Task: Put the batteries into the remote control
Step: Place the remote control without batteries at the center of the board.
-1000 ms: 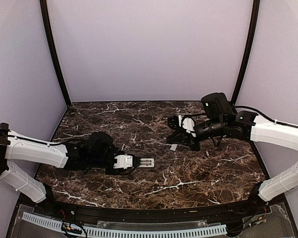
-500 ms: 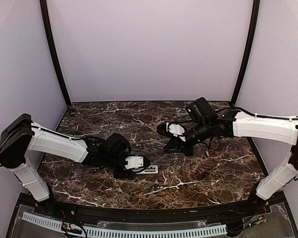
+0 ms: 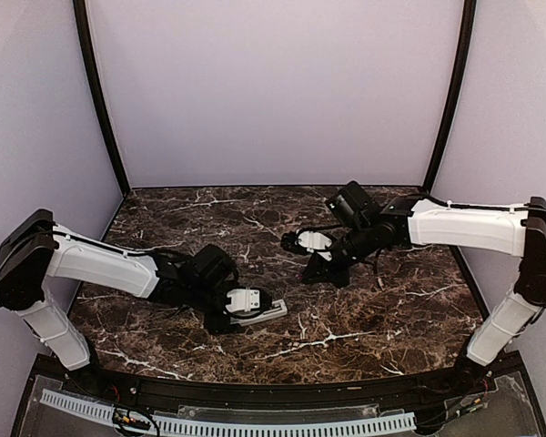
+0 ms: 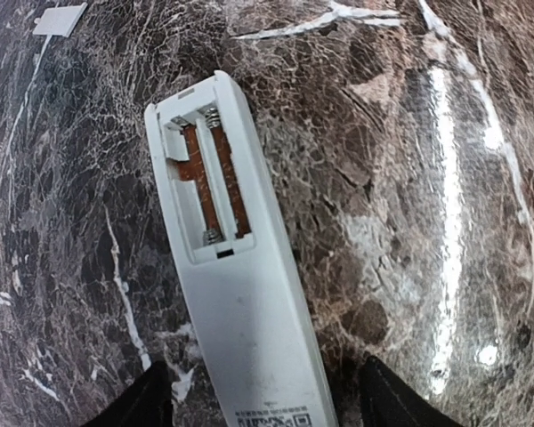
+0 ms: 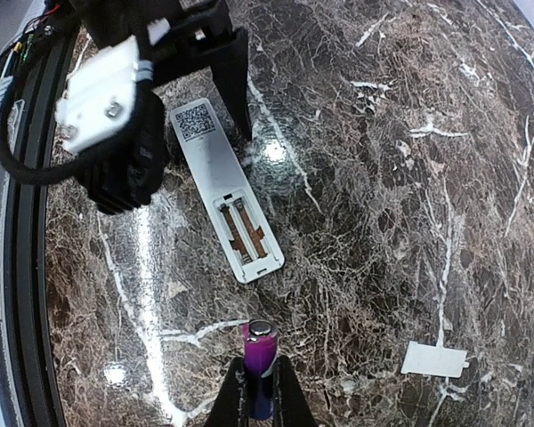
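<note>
On the desk [image 3: 382, 332], left of centre, the remote control [image 3: 266, 311] lies back-up with its long axis roughly left to right. Its label end sits between the fingers of the released left pincer [image 4: 267, 402], and its compartment end points toward the middle. Only the wrist views show the slim white body's empty bay with copper contacts, a loose cover [image 5: 434, 359], and the right pincer [image 5: 259, 398] clenched on a purple battery [image 5: 260, 354].
</note>
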Robot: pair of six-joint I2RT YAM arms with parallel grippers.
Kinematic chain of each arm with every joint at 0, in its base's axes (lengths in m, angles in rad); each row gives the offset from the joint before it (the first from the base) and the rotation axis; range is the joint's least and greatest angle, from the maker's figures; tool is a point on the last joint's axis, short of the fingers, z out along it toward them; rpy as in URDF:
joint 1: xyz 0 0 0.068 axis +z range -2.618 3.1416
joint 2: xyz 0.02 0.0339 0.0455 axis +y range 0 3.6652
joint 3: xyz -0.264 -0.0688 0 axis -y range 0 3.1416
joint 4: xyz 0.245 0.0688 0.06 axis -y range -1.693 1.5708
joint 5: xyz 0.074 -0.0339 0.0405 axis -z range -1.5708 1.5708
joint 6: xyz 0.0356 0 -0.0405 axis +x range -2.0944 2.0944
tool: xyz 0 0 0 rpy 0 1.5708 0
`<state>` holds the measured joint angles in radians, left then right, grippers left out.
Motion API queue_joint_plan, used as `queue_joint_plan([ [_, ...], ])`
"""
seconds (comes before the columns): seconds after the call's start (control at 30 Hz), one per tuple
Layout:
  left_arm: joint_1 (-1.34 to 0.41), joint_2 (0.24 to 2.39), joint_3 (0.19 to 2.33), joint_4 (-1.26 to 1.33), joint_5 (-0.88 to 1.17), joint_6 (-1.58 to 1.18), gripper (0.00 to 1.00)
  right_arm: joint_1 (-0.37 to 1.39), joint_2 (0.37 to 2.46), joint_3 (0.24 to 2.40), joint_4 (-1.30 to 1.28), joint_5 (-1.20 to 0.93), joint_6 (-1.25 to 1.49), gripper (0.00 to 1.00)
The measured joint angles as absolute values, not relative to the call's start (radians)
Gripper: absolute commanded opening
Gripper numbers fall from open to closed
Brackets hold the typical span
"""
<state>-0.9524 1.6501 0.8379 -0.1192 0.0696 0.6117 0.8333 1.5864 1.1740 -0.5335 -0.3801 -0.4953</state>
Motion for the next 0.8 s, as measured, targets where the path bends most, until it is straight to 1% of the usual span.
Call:
queue_joint_plan([
  [0.1, -0.952, 1.584, 0.802, -0.106, 0.066, 0.597, 0.77, 0.833, 1.628, 1.201, -0.549, -0.361, -0.496, 0.0],
  [0.23, -0.944, 1.433, 0.755, -0.07, 0.068, 0.538, 0.75, 0.835, 1.713, 1.271, -0.573, -0.316, -0.518, 0.0],
  [0.3, -0.935, 1.348, 0.724, -0.027, 0.067, 0.477, 0.68, 0.841, 1.755, 1.307, -0.572, -0.286, -0.546, 0.0],
  [0.33, -0.928, 1.296, 0.703, 0.006, 0.061, 0.434, 0.6, 0.847, 1.772, 1.32, -0.569, -0.269, -0.569, 0.0],
  [0.4, -0.914, 1.2, 0.656, 0.073, 0.024, 0.307, 0.52, 0.871, 1.799, 1.336, -0.569, -0.228, -0.616, 0.0],
  [0.47, -0.905, 1.122, 0.616, 0.115, -0.021, 0.171, 0.49, 0.907, 1.832, 1.363, -0.582, -0.188, -0.661, 0.0],
  [0.53, -0.899, 1.051, 0.573, 0.126, -0.1, 0.01, 0.47, 0.943, 1.866, 1.399, -0.596, -0.155, -0.689, 0.0],
  [0.67, -0.896, 0.976, 0.515, 0.093, -0.264, -0.255, 0.47, 1.013, 1.932, 1.467, -0.635, -0.077, -0.735, 0.0],
  [0.8, -0.895, 0.946, 0.464, 0.046, -0.414, -0.387, 0.48, 1.068, 2.012, 1.541, -0.69, 0.024, -0.764, 0.0],
])
